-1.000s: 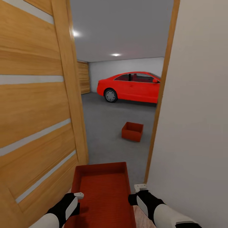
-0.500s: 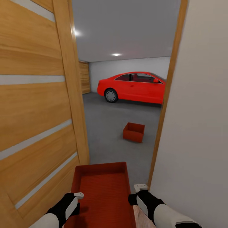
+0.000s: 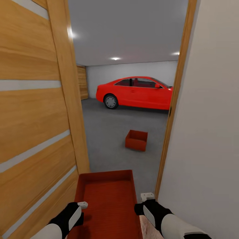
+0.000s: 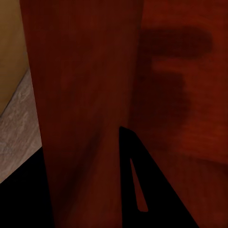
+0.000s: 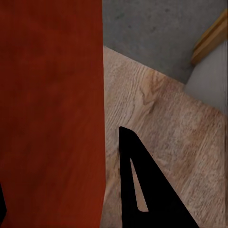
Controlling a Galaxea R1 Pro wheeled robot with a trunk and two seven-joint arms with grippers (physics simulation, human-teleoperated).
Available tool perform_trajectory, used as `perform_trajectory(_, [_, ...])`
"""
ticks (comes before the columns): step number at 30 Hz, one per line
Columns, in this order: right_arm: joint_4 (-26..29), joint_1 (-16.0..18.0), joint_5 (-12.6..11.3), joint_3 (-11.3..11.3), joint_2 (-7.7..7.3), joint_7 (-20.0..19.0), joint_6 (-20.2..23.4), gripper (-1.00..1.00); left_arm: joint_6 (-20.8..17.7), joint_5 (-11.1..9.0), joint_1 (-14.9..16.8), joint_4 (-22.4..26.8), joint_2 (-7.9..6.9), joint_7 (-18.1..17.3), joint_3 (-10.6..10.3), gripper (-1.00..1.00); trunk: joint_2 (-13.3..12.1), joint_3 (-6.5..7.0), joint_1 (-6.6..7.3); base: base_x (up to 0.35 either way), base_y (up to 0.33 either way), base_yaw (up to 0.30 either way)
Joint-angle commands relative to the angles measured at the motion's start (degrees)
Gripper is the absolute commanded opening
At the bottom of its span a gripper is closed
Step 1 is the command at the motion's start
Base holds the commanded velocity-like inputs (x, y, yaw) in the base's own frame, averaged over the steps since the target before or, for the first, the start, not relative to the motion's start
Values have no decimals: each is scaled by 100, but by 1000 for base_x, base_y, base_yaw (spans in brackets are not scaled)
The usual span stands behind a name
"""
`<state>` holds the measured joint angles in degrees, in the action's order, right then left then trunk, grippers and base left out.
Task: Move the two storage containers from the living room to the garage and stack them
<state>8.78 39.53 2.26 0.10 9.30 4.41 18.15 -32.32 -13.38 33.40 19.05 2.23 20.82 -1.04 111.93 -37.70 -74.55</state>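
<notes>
I hold one orange-red storage container [image 3: 108, 199] low in front of me, open side up. My left gripper [image 3: 80, 206] is shut on its left wall, and my right gripper [image 3: 142, 203] is shut on its right wall. The left wrist view has the smooth wall [image 4: 85, 109] running between the fingers [image 4: 140, 190]. In the right wrist view the wall [image 5: 52, 109] lies beside a dark finger [image 5: 137, 185]. The other storage container [image 3: 136, 140] sits on the grey concrete floor [image 3: 106, 132] of the garage, past the doorway.
An open wooden door [image 3: 33, 116] stands close on my left. A white wall [image 3: 212, 116] and the wooden door frame [image 3: 171, 116] are close on my right. A red car [image 3: 136, 93] is parked at the back. Light wood planks [image 5: 161, 123] lie under my right gripper.
The whole view has shifted, so the camera has moved: the car and the container on the floor now sit a little further left. Both grippers keep the same hold.
</notes>
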Motion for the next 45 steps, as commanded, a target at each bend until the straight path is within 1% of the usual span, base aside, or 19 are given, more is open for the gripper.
perform_trajectory(1, [10, 2, 64, 17, 1, 25, 39, -100, -37, 2, 0, 16, -3, 54, -19, -100, 3, 1, 1, 2, 1, -215])
perform_trajectory(12, [10, 2, 64, 17, 1, 25, 39, -100, -37, 2, 0, 21, -3, 54, -19, -100, 3, 72, 1, 0, 21, -216])
perform_trajectory(18, [10, 2, 64, 17, 5, 25, 39, -100, -37, 2, 0, 20, -3, 54, -19, -100, 3, 108, 1, 0, 302, -204])
perform_trajectory(23, [10, 2, 64, 17, 9, 25, 39, -100, -37, 2, 0, 20, -9, 54, -19, -100, 3, 114, 1, 8, 337, -38])
perform_trajectory(31, [10, 2, 64, 17, 4, 25, 39, -100, -37, 2, 0, 20, -5, 54, -19, -100, 3, 124, 1, 182, 291, -26])
perform_trajectory(36, [10, 2, 64, 17, 2, 25, 39, -100, -37, 2, 0, 20, -3, 54, -19, -100, 3, 155, 1, 229, 63, -192])
perform_trajectory(42, [10, 2, 64, 17, 1, 25, 39, -100, -37, 2, 0, 20, -3, 54, -19, -100, 3, 194, 1, 21, 6, -214])
perform_trajectory(45, [10, 2, 64, 17, 1, 25, 39, -100, -37, 2, 0, 20, -3, 54, -19, -100, 3, 214, 1, 1, 162, -215])
